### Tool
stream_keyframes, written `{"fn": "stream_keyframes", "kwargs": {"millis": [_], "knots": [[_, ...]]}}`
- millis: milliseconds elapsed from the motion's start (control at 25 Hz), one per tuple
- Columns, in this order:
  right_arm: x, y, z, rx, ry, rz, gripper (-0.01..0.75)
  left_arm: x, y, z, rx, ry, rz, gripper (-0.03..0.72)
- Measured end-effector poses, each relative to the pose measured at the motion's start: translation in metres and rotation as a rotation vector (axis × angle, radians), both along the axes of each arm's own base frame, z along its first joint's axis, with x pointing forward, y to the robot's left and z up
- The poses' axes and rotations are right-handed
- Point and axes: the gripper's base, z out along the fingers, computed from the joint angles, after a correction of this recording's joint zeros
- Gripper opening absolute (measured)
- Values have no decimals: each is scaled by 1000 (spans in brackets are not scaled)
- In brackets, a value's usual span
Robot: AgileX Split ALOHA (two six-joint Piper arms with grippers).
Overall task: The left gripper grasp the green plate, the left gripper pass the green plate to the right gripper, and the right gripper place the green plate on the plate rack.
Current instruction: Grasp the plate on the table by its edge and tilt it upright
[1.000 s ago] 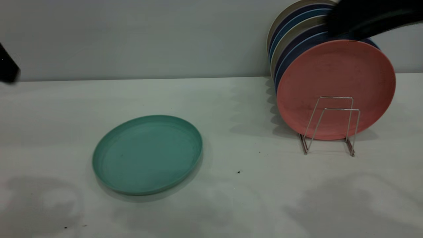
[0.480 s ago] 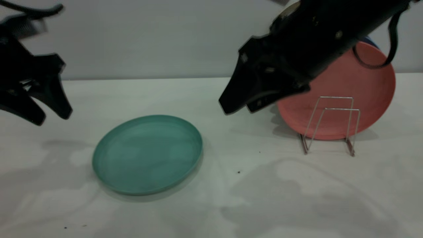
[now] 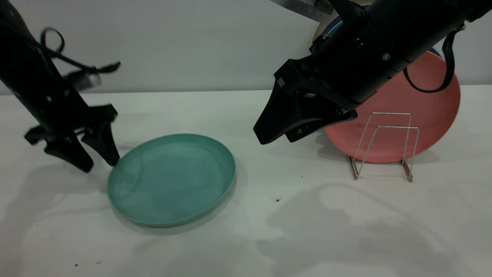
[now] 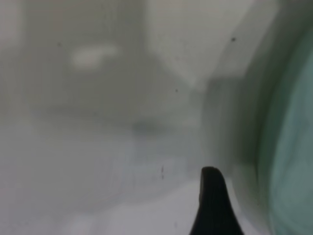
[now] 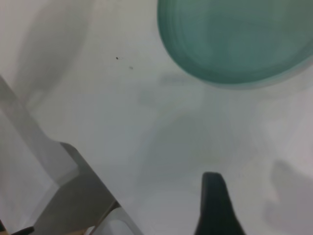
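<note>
The green plate (image 3: 172, 179) lies flat on the white table, left of centre. My left gripper (image 3: 100, 163) is open and empty, its fingertips low over the table just off the plate's left rim. One of its fingers (image 4: 212, 200) shows in the left wrist view beside the plate's rim (image 4: 293, 147). My right gripper (image 3: 276, 139) is open and empty, hanging above the table between the plate and the plate rack (image 3: 384, 148). The right wrist view shows one finger (image 5: 215, 205) and the green plate (image 5: 239, 39) farther off.
A salmon-pink plate (image 3: 426, 104) stands upright in the rack, with several other plates (image 3: 326, 27) behind it, partly hidden by the right arm. The two front wire loops stand bare. A grey wall runs along the table's back edge.
Both arms have come into view. The left gripper has dropped down and moved right to the green plate's left rim. The right gripper has barely moved in the last half second.
</note>
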Motion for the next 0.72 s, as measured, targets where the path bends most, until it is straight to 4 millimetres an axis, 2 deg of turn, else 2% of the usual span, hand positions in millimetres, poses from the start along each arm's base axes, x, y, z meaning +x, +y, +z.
{"fn": "stream_keyframes", "kwargs": {"millis": [200, 440, 560, 720], "knots": [[0, 0, 0, -2, -6, 0, 510, -2, -5, -22, -45, 37, 17, 526], [2, -1, 0, -7, -22, -3, 510, -1, -9, -30, -87, 35, 27, 497], [2, -1, 0, -7, -24, -5, 510, 0, -9, -32, -89, 37, 29, 415], [2, 0, 0, -3, -23, -11, 510, -1, -9, -35, -89, 41, 29, 211]]}}
